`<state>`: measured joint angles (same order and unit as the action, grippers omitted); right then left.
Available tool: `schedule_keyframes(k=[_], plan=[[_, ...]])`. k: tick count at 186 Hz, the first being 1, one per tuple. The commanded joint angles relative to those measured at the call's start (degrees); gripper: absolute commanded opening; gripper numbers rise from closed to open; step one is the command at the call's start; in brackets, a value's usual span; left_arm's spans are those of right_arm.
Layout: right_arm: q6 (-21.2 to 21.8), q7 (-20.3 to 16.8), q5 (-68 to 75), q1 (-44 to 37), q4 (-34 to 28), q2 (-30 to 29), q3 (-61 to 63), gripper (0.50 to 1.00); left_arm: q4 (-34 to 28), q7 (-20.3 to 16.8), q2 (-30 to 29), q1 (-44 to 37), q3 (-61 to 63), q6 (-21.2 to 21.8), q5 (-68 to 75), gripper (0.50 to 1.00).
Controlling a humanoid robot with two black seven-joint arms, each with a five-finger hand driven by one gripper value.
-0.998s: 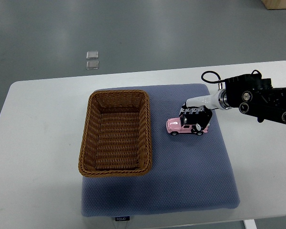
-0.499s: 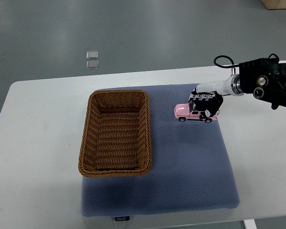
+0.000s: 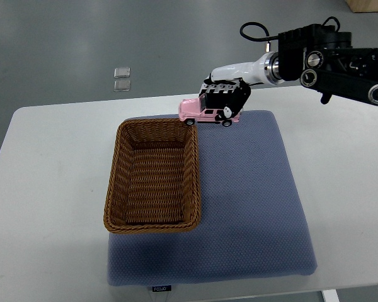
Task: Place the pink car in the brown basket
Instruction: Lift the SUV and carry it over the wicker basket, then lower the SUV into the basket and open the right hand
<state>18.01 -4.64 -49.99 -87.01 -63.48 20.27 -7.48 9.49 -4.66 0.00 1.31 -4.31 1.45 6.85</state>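
A single white table (image 3: 44,189) carries one blue-grey mat (image 3: 252,214), whose near edge bears a small label too tiny to read. On the mat's left part sits one brown basket (image 3: 153,176), woven, rectangular, with nothing in it. The table's right end is cut off by the frame.

Farther back, one pink car (image 3: 205,112) hangs in the air, clamped from above by the right hand (image 3: 225,96); its black fingers (image 3: 222,89) curl over the roof and hide most of the cabin. The car's nose points left and sits just past the basket's far right corner, over the mat's far edge, not over the basket's hollow. Two of its wheels show; the others cannot be made out.

The right arm (image 3: 331,56) enters from the right edge, with one black cable looping above the wrist.

On the grey floor beyond the table lie two small clear squares (image 3: 121,78). A sliver of a wooden thing (image 3: 368,5) is cut off in the far right corner.
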Motion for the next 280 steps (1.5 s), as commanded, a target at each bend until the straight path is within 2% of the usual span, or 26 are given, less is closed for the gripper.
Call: schedule_keyframes(k=[1,39,84,109,199,207,215,216,217,218,219,220,222,223,224,225,231,259,280], plan=[[-0.16,-0.01,1.65,-0.18,0.55,-5.68,0.00,0.500,0.00,0.00,0.00,0.00,0.00,-0.05,0.00,1.000],[-0.95,-0.01,0.86,3.60,3.98,-15.08,-0.61,0.500,0.00,0.00,0.00,0.00,0.00,-0.05,0.00,1.000],[-1.48,-0.10,0.07,7.55,7.41,-19.22,-0.70,0.500,0.00,0.00,0.00,0.00,0.00,-0.05,0.00,1.000],[-1.92,-0.10,-1.77,9.92,9.61,-20.27,-0.70,0.500,0.00,0.00,0.00,0.00,0.00,-0.05,0.00,1.000],[-2.98,-0.10,-3.53,12.47,10.57,-20.27,-0.70,0.500,0.00,0.00,0.00,0.00,0.00,-0.05,0.00,1.000],[-3.50,-0.10,-3.53,12.47,10.57,-20.27,-0.70,0.547,0.00,0.00,0.00,0.00,0.00,-0.05,0.00,1.000],[-4.21,-0.01,-3.53,12.39,10.66,-20.27,-0.70,0.619,0.00,0.00,0.00,0.00,0.00,-0.05,0.00,1.000],[-4.38,-0.01,-3.53,12.47,10.66,-20.27,-0.70,0.643,0.00,0.00,0.00,0.00,0.00,-0.05,0.00,1.000],[-4.38,-0.01,-3.53,12.47,10.66,-20.27,-0.70,0.643,0.00,0.00,0.00,0.00,0.00,-0.05,0.00,1.000],[-4.47,-0.01,-3.53,12.39,10.66,-20.27,-0.70,0.672,0.00,0.00,0.00,0.00,0.00,-0.05,0.00,1.000],[-4.47,-0.01,-3.53,12.39,10.66,-20.27,-0.70,0.672,0.00,0.00,0.00,0.00,0.00,-0.05,0.00,1.000],[-4.56,-0.01,-3.44,12.39,10.66,-20.27,-0.70,0.704,0.00,0.00,0.00,0.00,0.00,-0.05,0.00,1.000],[-4.56,-0.01,-3.44,12.39,10.66,-20.27,-0.70,0.705,0.00,0.00,0.00,0.00,0.00,-0.05,0.00,1.000],[-4.64,-0.01,-3.44,12.39,10.66,-20.27,-0.70,0.735,0.00,0.00,0.00,0.00,0.00,0.04,0.00,1.000],[-4.65,-0.01,-3.44,12.39,10.66,-20.27,-0.70,0.735,0.00,0.00,0.00,0.00,0.00,0.04,0.00,1.000],[-4.73,-0.01,-3.36,12.39,10.66,-20.27,-0.70,0.762,0.00,0.00,0.00,0.00,0.00,-0.05,0.00,1.000],[-4.73,0.07,-3.36,12.39,10.57,-20.27,-0.70,0.811,0.00,0.00,0.00,0.00,0.00,-0.05,0.00,1.000],[-4.47,0.16,-3.18,12.30,10.57,-20.27,-0.70,0.846,0.00,0.00,0.00,0.00,0.00,0.04,0.00,1.000],[-4.56,0.16,-3.18,12.30,10.57,-20.27,-0.61,0.852,0.00,0.00,0.00,0.00,0.00,-0.05,0.00,1.000]])
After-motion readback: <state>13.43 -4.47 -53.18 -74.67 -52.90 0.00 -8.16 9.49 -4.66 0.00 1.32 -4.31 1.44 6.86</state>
